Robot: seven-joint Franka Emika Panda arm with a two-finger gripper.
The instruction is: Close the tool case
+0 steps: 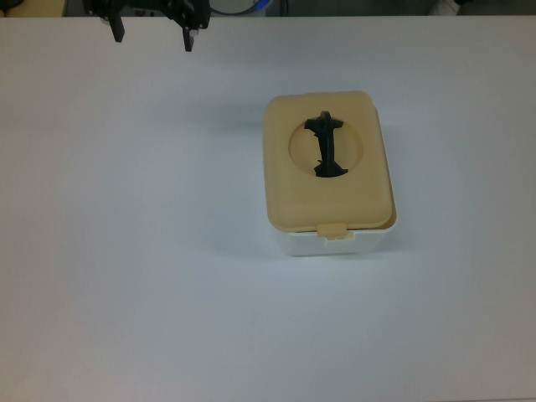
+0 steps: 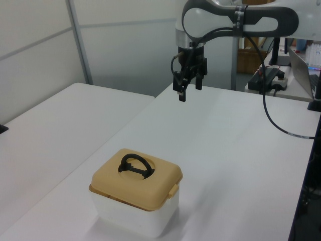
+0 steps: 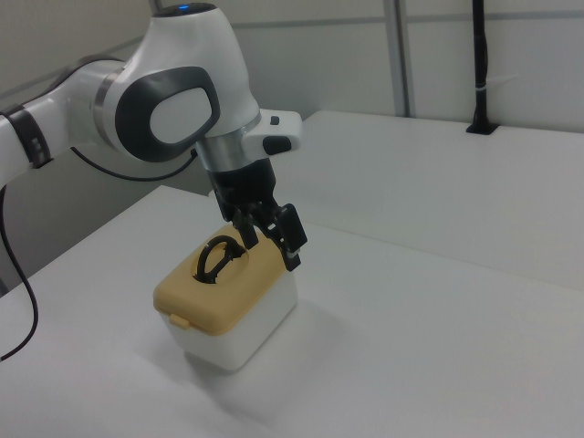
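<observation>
On the table: white table bearing the tool case, a bit right of centre in the top view.
Tool case: tan lid sits on the white tub; black handle stands upright in the lid's round recess.
Latch: tan tab on the lid's near edge in the top view.
Gripper: gripper hangs at the far edge, left of the case in the top view, well apart from it.
Fingers: black fingers spread wide, holding nothing.
Arm: white Franka arm reaches in from the right view's left.
</observation>
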